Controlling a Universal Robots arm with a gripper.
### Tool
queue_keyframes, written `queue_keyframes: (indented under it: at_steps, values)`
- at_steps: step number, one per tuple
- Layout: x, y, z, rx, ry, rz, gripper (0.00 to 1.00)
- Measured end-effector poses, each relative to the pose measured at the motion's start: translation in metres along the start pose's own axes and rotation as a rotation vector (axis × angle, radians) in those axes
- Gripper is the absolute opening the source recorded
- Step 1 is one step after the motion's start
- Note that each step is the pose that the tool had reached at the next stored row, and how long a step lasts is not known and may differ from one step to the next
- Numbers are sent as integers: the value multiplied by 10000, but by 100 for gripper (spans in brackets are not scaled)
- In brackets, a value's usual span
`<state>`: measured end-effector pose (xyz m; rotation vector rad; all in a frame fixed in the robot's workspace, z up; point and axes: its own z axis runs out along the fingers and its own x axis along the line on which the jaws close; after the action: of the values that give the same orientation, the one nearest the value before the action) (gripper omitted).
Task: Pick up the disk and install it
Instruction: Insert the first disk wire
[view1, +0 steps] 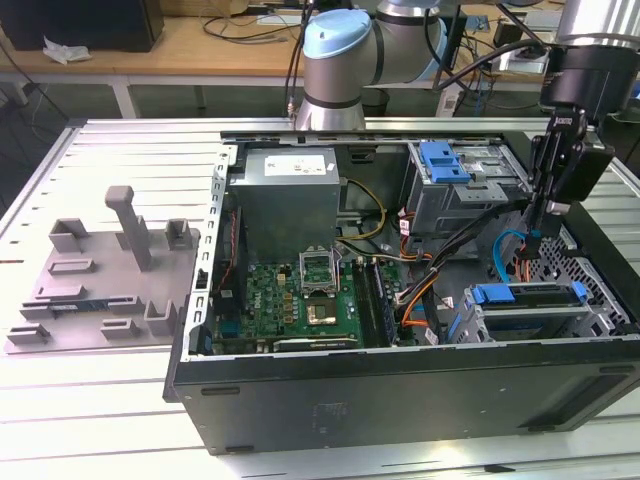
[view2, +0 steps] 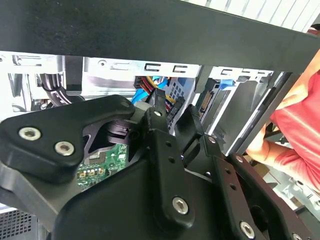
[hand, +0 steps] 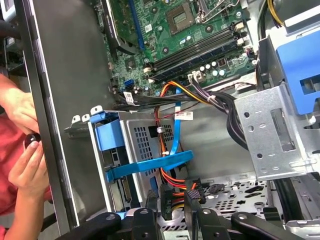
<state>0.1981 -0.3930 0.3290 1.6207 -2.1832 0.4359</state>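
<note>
Tool (view1: 537, 228) hangs above caged disk (view1: 530, 300), long axis along case wall (view1: 400, 385).

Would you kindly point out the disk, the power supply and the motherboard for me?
disk (view1: 530, 295), exterior view, its blue carrier edge.
power supply (view1: 290, 210), exterior view, its grey side panel.
motherboard (view1: 268, 288), exterior view, bare green board.

Readable text: none; no word, number or sign can be made out anywhere.
Power supply (view1: 285, 210): a pale sticker (view1: 290, 163) lies on the top face of this grey box, just beside the motherboard (view1: 300, 295); its print is too fine to read.
Cable tags: in the first wrist view, two small white tags (hand: 184, 115) hang on wires near the motherboard's edge; they carry dark marks that are not legible.
Motherboard: tiny white markings on the green board, none decipherable.
</note>
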Motion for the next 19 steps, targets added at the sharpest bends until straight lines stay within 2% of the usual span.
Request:
queue_keyframes:
  at_steps: [2,5,12,15,16,17,19]
  values:
    - [0,0,1,4,19,6,33]
    - [-1,0,3,9,55,17,17]
    - [-2,0,4,4,60,29,17]
    - [35,-12,19,-71,-222,-8,17]
    - [62,-20,29,-113,-380,-30,17]
    - [100,-27,41,-118,-410,-38,17]
    - [131,-28,42,-112,-409,-51,17]
